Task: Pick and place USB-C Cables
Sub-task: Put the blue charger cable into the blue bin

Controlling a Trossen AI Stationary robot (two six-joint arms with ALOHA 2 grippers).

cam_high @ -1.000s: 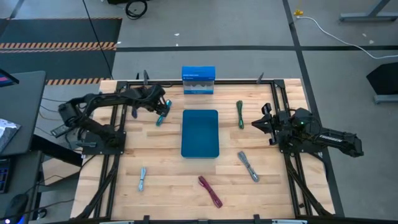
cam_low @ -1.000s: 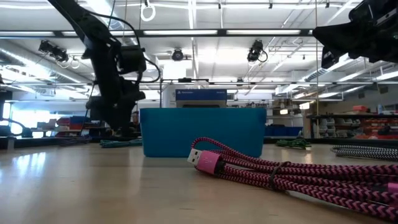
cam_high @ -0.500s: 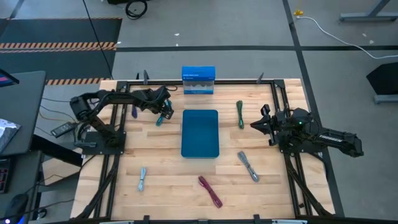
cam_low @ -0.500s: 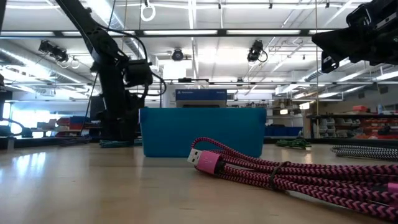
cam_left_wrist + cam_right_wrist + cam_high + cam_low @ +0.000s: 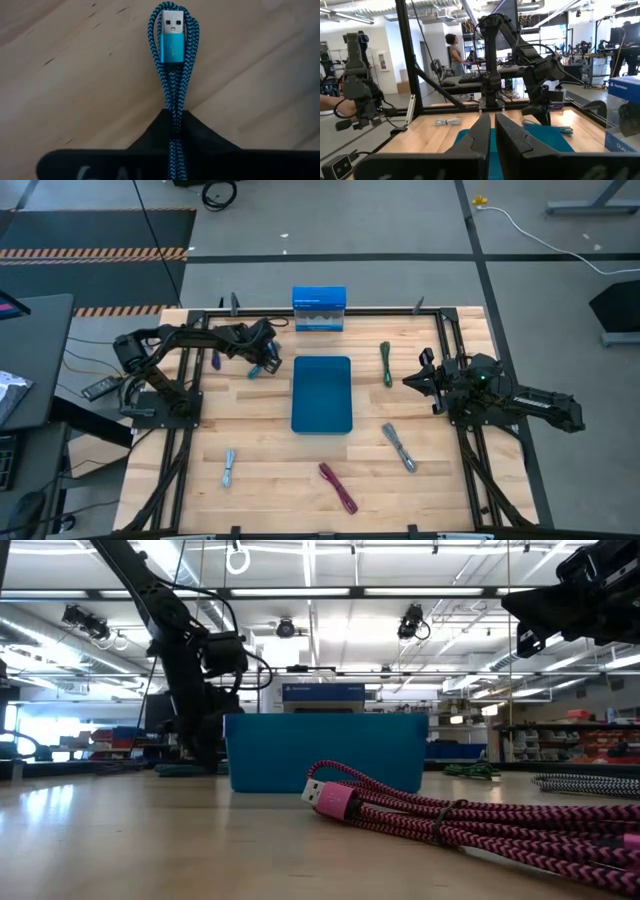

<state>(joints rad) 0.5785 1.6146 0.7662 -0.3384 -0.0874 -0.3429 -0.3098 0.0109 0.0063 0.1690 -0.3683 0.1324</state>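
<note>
Wooden planks of the desk (image 5: 250,430) fill our overhead view, with a teal bin (image 5: 321,394) at its middle and a blue box (image 5: 319,310) at the far edge. We see the left gripper (image 5: 267,361) low over the desk just beside the bin's left side, its fingers closed on the teal cable (image 5: 173,70); the wrist view shows the braided bundle pinched between the dark fingers, its USB plug pointing away over bare wood. A purple cable (image 5: 215,360) lies near the left arm. We find the green cable (image 5: 386,365) right of the bin, the grey cable (image 5: 399,447) nearer the front right, the magenta-red cable (image 5: 338,486) at the front centre and the pale blue cable (image 5: 229,466) at the front left. On the right, the right gripper (image 5: 421,378) hangs above the desk near the green cable, fingers drawn nearly together and holding nothing. Beyond the desk a person (image 5: 454,55) stands in the workshop.
</note>
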